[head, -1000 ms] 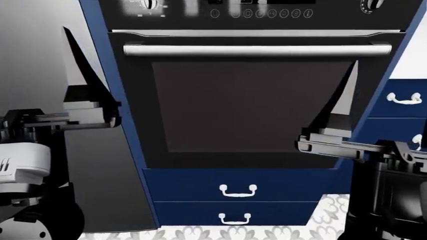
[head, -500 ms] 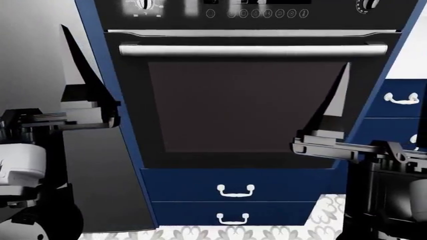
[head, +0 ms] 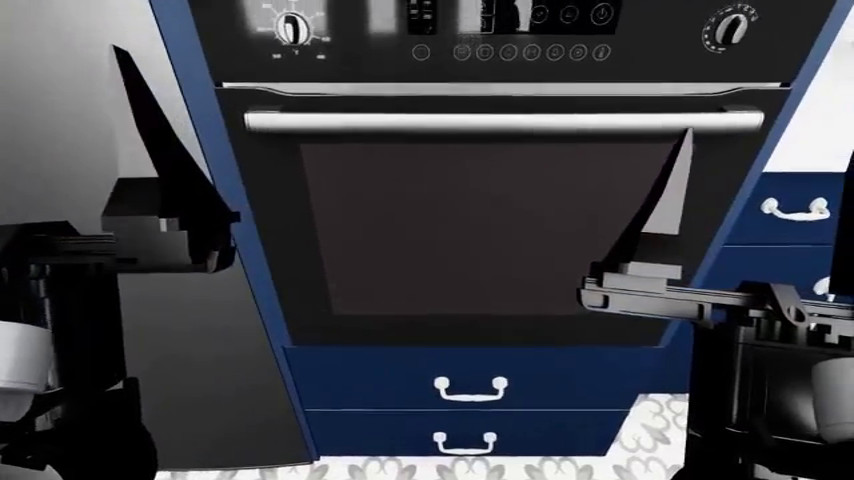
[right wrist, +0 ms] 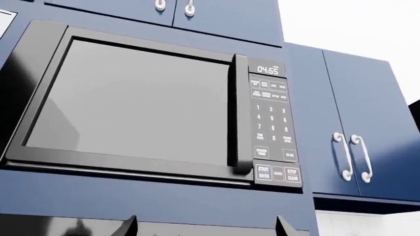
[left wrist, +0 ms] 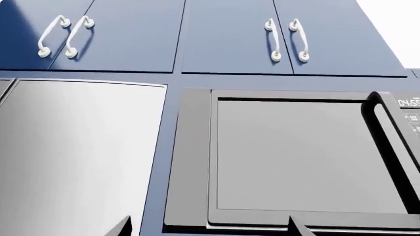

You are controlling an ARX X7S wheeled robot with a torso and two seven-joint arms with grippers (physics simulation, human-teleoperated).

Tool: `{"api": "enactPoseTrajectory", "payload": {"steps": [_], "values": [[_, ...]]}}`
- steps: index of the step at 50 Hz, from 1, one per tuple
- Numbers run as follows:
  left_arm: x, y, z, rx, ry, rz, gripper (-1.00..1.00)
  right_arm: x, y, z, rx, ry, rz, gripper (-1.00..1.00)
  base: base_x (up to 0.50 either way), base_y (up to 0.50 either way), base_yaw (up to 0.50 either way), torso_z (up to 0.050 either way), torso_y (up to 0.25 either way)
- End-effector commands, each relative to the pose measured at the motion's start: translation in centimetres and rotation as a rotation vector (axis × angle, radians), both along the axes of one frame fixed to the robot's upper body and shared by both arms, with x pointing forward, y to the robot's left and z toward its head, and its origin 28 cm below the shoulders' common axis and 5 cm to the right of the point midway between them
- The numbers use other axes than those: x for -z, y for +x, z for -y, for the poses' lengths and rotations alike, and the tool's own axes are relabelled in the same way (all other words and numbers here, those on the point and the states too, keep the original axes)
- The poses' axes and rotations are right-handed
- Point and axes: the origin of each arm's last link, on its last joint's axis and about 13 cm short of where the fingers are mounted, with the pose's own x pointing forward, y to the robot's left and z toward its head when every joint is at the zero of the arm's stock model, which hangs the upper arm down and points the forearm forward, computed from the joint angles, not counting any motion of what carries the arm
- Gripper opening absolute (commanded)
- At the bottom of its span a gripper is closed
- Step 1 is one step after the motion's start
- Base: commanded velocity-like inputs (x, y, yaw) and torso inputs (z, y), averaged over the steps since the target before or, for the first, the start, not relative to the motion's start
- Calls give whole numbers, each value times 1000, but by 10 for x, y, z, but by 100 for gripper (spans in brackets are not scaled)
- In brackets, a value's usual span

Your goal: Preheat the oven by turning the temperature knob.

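The black oven (head: 487, 230) fills the middle of the head view, with a dark glass door and a long silver bar handle (head: 505, 122). Its button panel runs along the top. The temperature knob (head: 291, 28) is at the panel's left end, ringed by white markings too small to read. A second knob (head: 727, 28) with fine ticks is at the right end. My left gripper (head: 130, 85) points up, left of the oven and below the knob. My right gripper (head: 681, 160) points up before the door's right edge. Both are open and empty in the wrist views (left wrist: 210, 226) (right wrist: 206, 226).
Blue drawers (head: 470, 388) with white handles sit under the oven, and more (head: 794, 208) are to its right. A grey fridge panel (head: 200, 350) stands at the left. Both wrist views show a microwave (left wrist: 308, 157) (right wrist: 131, 103) above the oven and blue upper cabinets (left wrist: 229, 39).
The head view has shifted upward, so the oven's panel and both knobs sit lower in the frame and show fully. The left gripper has risen a little. Both grippers stay open.
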Motion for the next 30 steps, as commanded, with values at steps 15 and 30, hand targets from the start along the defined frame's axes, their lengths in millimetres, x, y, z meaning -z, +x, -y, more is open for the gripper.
{"api": "enactPoseTrajectory", "payload": {"steps": [15, 30], "values": [[-2, 0, -2, -5, -6, -5, 100, -1, 1, -1, -21, -4, -30, 100, 0, 0, 0, 50, 0], [-4, 4, 0, -90, -17, -87, 100, -3, -1, 1, -46, 37, -60, 100, 146, 0, 0, 9, 0]]}}
